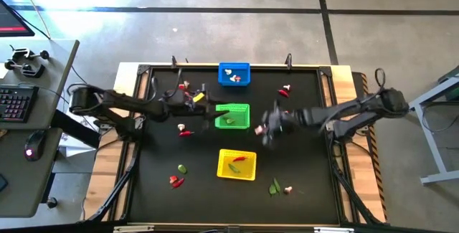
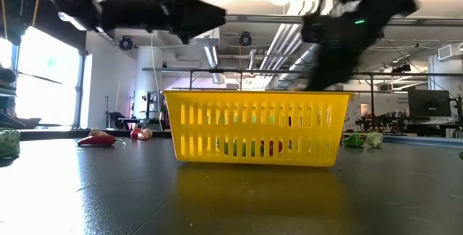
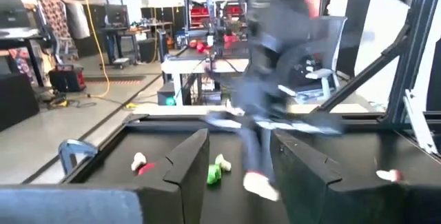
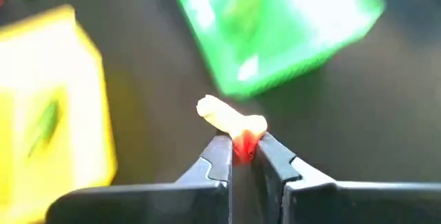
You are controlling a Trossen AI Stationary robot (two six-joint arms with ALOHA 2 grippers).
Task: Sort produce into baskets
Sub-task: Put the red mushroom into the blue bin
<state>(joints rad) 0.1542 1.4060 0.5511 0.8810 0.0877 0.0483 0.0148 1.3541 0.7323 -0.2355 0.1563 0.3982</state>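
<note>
High view: right gripper (image 1: 267,127) just right of green basket (image 1: 233,115), well short of blue basket (image 1: 234,74) holding mushrooms. Judged: carry to blue, release low over centre.
Left gripper (image 1: 209,111) at green basket's left edge.
Black mat (image 1: 301,168); loose produce scattered.

Low view: yellow basket (image 2: 255,128) foreground; workshop behind.

Left wrist view: fingers (image 3: 185,167) apart, empty.

Right wrist view: jaws clenched on mushroom piece (image 4: 231,118).

We note the green basket (image 1: 233,115) mid-counter: blue basket (image 1: 234,74) behind it, yellow basket (image 1: 237,164) before it, produce scattered around; one mushroom bit (image 4: 231,119) pinched beside it.
</note>
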